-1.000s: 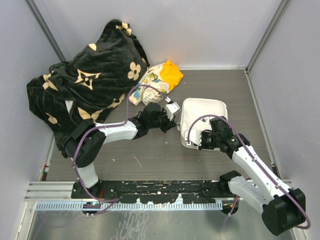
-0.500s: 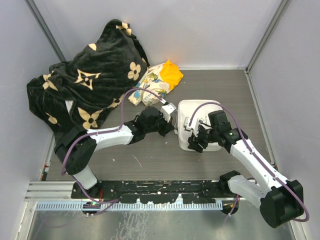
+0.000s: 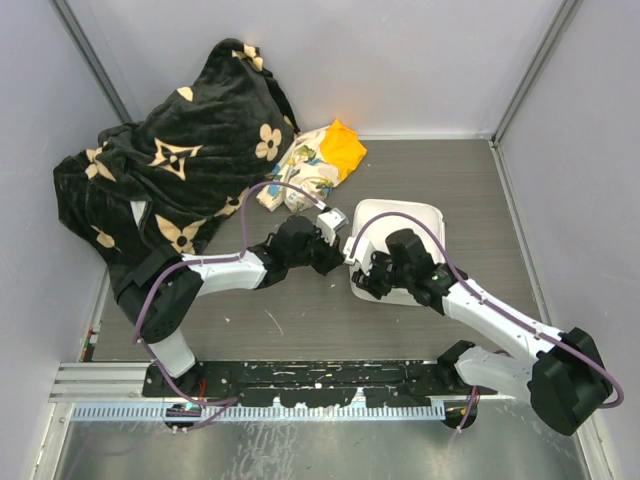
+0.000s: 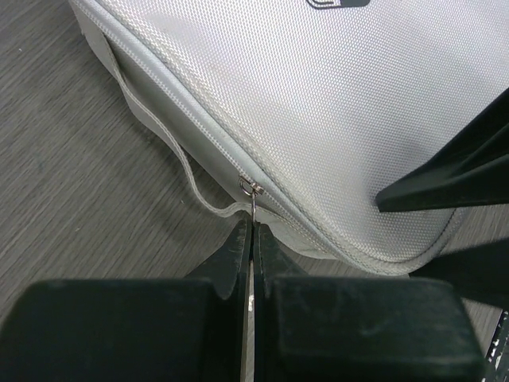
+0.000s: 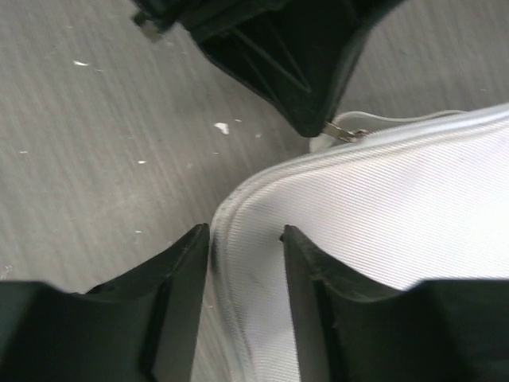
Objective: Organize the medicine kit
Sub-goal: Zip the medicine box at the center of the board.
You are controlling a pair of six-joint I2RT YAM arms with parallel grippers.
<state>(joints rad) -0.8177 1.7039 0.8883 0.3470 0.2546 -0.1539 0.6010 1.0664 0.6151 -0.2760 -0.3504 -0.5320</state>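
The medicine kit (image 3: 415, 225), a pale grey zip case with its lid down, lies flat on the table (image 3: 290, 320) just right of the middle of the overhead view. Both arms meet at its left side.

The left gripper (image 4: 253, 239) reaches the case from the left. Its jaws are pressed together on the small metal zipper pull (image 4: 253, 193), which sticks straight out of the seam toward them. In the left wrist view the zip seam runs from upper left to lower right, with a thin carry loop (image 4: 171, 155) hanging beside the pull. Any pull along that seam would take the slider toward the rounded corner at the lower right of that view. The left arm is therefore the one placed to work the zip.

The right gripper (image 5: 246, 255) sits over the case's near-left corner with its jaws spread. One finger is off the edge over the table and the other is over the lid. Whether they press on the corner cannot be told. The case is roughly square, so it has no long axis to line up with.

Compared with a second ago, the right arm has swung left from the middle of the case's near edge to this corner, and its jaws have parted. The left gripper has kept its place at the left edge. The case appears nudged slightly to the left.
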